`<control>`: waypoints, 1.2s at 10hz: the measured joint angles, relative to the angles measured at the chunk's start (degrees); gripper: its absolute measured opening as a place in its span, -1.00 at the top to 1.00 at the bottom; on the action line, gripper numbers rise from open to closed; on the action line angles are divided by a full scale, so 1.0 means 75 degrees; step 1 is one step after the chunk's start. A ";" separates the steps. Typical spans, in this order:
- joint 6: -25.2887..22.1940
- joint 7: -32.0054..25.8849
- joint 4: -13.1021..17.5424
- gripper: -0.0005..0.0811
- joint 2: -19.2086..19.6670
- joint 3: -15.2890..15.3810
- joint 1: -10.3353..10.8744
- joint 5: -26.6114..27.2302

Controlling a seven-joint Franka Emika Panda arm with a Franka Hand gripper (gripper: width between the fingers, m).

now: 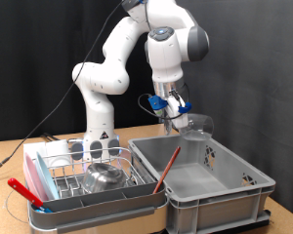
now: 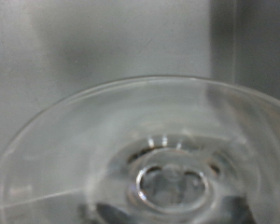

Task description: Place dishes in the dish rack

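Note:
My gripper (image 1: pixel 178 117) hangs above the grey plastic crate, shut on the stem of a clear wine glass that is lifted clear of the crate floor. In the wrist view the same wine glass fills the frame, its round base close to the camera; my fingers do not show there. The dish rack (image 1: pixel 59 180), silvery wire on a grey tray, stands at the exterior view's lower left. A shiny steel bowl (image 1: pixel 105 176) rests in it, and a clear glass (image 1: pixel 96 149) stands at its back.
The deep grey crate (image 1: pixel 234 180) sits right of the rack, with a red stick leaning in the rack's utensil holder. A red-handled tool (image 1: pixel 24 190) lies along the rack's left front. The robot base (image 1: pixel 100 122) stands behind the rack.

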 joint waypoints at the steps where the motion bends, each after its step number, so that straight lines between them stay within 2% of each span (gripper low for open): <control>1: 0.0091 0.0009 -0.0021 0.72 0.0000 0.0028 0.0000 0.0082; 2: 0.0093 0.0493 -0.0065 0.72 -0.0004 0.0037 0.0001 0.0374; 4: -0.0218 0.2201 -0.0038 0.72 -0.0094 -0.0048 0.0066 0.0955; 6: -0.0887 0.4125 0.0131 0.72 -0.0456 -0.0436 0.0233 0.1015; 7: -0.1152 0.4512 0.0147 0.72 -0.0723 -0.0650 0.0312 0.1081; 8: -0.1277 0.4530 -0.0044 0.72 -0.1258 -0.0796 0.0377 0.1237; 9: -0.1292 0.4004 -0.0051 0.72 -0.1239 -0.0749 0.0335 0.1234; 12: -0.2106 0.4498 -0.0079 0.72 -0.1107 -0.0719 0.0045 0.1727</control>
